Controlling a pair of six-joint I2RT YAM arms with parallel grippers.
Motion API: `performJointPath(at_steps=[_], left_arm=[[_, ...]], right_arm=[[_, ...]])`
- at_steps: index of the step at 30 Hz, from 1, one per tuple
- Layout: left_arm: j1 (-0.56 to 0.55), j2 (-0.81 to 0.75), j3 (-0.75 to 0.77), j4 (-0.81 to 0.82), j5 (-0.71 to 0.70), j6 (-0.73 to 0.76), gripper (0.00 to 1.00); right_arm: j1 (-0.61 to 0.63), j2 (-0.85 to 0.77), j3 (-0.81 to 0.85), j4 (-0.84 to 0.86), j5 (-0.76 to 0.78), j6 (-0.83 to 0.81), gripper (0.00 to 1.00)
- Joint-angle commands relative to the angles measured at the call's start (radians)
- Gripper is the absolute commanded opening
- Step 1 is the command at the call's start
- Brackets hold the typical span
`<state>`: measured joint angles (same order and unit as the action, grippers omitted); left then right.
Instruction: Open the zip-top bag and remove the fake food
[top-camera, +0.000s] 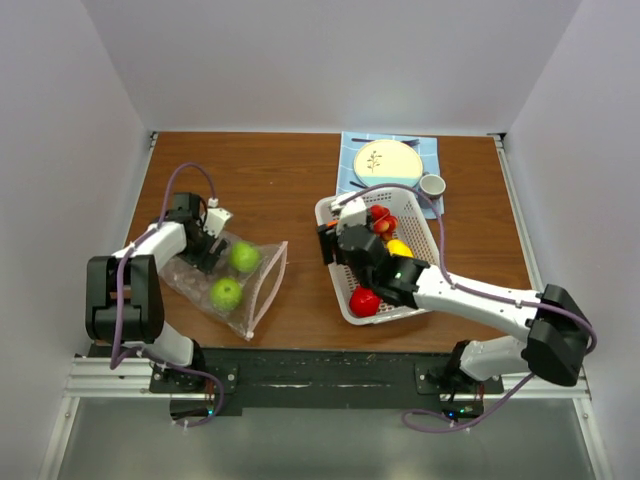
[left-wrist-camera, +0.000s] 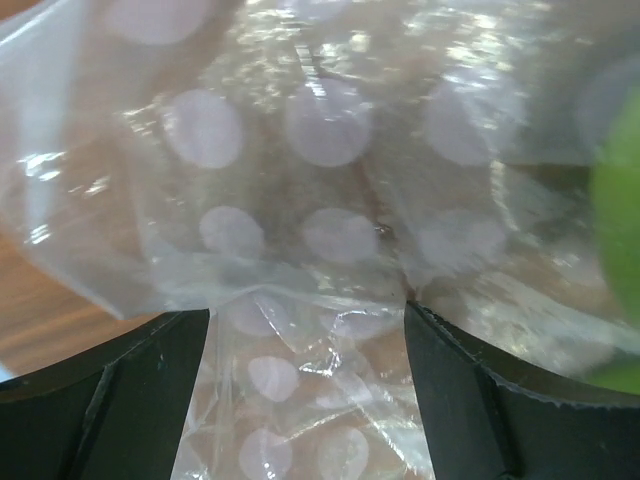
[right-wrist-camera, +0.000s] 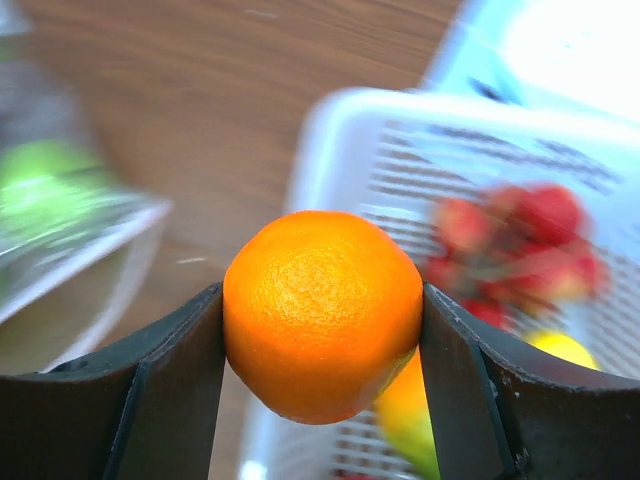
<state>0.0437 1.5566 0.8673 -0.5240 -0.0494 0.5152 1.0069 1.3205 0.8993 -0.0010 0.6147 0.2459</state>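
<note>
Wooden table (top-camera: 300, 170). Near left, zip-top bag (top-camera: 262, 295) lying crumpled, zip edge running near to far, mouth facing right; long axis unclear; two green fruits (top-camera: 244, 257) inside. Left gripper (left-wrist-camera: 308, 310) spread wide over its film. White basket (top-camera: 425, 240) holding red fruit (top-camera: 364, 301), lemon (top-camera: 399, 247), strawberries (top-camera: 382, 218); right gripper (right-wrist-camera: 322, 290) clamped on orange (right-wrist-camera: 322, 330) at its left rim.

Crinkled zip-top bag (left-wrist-camera: 330, 200) bunches between the left gripper's (left-wrist-camera: 308, 400) 2 spread fingers (left-wrist-camera: 110, 400), green fruit (left-wrist-camera: 618, 250) at right.
</note>
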Motion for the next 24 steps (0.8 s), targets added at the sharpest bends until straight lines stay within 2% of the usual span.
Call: performJointPath(at_steps=[1,2,4,5,6,8,11,15,19,24], left_arm=[[0.008,-0.052,0.070,-0.149,0.123,-0.038,0.85],[0.008,-0.078,0.099,-0.186,0.146,-0.038,0.85],[0.008,-0.104,0.127,-0.221,0.170,-0.037,0.84],[0.010,-0.128,0.150,-0.252,0.184,-0.034,0.82],[0.008,-0.142,0.157,-0.264,0.194,-0.034,0.81],[0.008,-0.176,0.168,-0.293,0.215,-0.032,0.76],[0.008,-0.207,0.158,-0.329,0.214,-0.015,0.67],[0.008,-0.253,0.101,-0.334,0.177,0.022,0.66],[0.008,-0.279,0.082,-0.350,0.163,0.039,0.68],[0.008,-0.286,0.124,-0.387,0.198,0.045,0.80]], right_arm=[[-0.068,0.034,0.032,-0.184,0.187,0.124,0.00],[-0.070,0.042,0.032,-0.204,0.198,0.125,0.16],[-0.074,0.057,0.041,-0.221,0.191,0.133,0.39],[-0.073,0.065,0.041,-0.223,0.185,0.135,0.68],[-0.073,0.063,0.044,-0.225,0.184,0.136,0.81],[-0.073,0.051,0.047,-0.225,0.191,0.150,0.97],[-0.073,0.005,0.049,-0.202,0.174,0.130,0.99],[-0.038,-0.062,0.039,-0.149,0.152,0.044,0.98],[0.010,-0.053,0.085,-0.181,0.191,0.000,0.96],[0.083,-0.061,0.072,-0.159,0.160,-0.020,0.91]])
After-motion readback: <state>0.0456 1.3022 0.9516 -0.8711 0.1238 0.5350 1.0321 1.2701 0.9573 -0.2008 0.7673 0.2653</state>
